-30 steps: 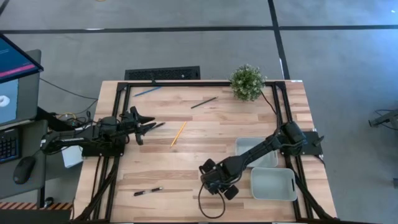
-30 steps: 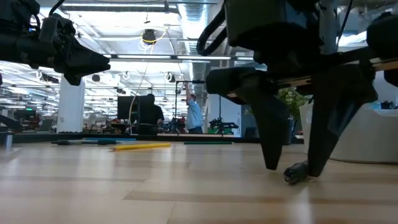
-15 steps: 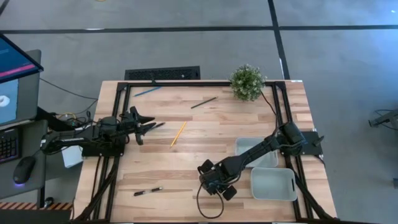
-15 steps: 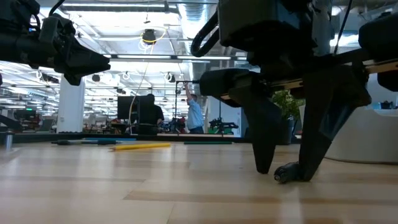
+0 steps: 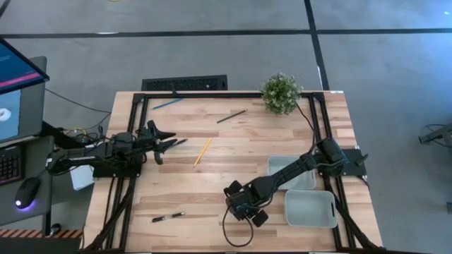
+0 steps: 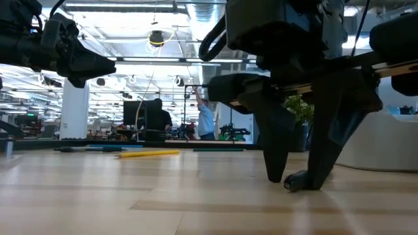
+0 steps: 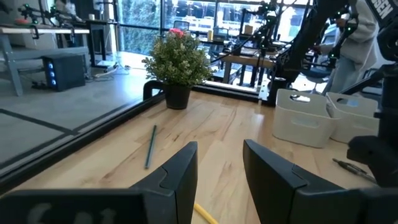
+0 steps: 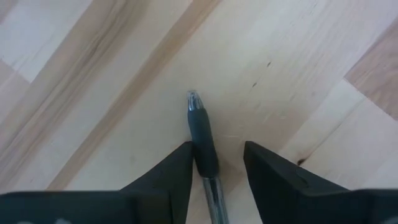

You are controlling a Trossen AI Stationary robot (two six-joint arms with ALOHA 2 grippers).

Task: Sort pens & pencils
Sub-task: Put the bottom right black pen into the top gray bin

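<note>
- Nearest the front edge, the right gripper [image 6: 297,183] is down on the table [image 5: 233,152], its jaws standing a little apart with a black pen [image 8: 204,144] lying between them. One finger looks to be against the barrel and the other just clear, so I would not call it pinched yet.
- That pen should be light and stiff, with a smooth round barrel likely to roll or squirt out sideways. The dark rubbery sleeve behind the tip looks the best place to squeeze, across the barrel.
- Another pen [image 5: 167,217] lies off by the front left, well apart from either arm.
- Beside the right arm sit two grey bins [image 5: 311,209], both looking empty from above.
- Mid-table lies the yellow pencil [image 5: 203,151]. It is thin and low on the wood, so the fingers would need to come right down to the surface.
- The left gripper [image 7: 219,171] hovers at the left side, jaws partly spread around nothing.
- Farther back lie a dark pen [image 5: 232,116], a blue pencil [image 5: 167,104] and a potted plant [image 5: 281,92].
</note>
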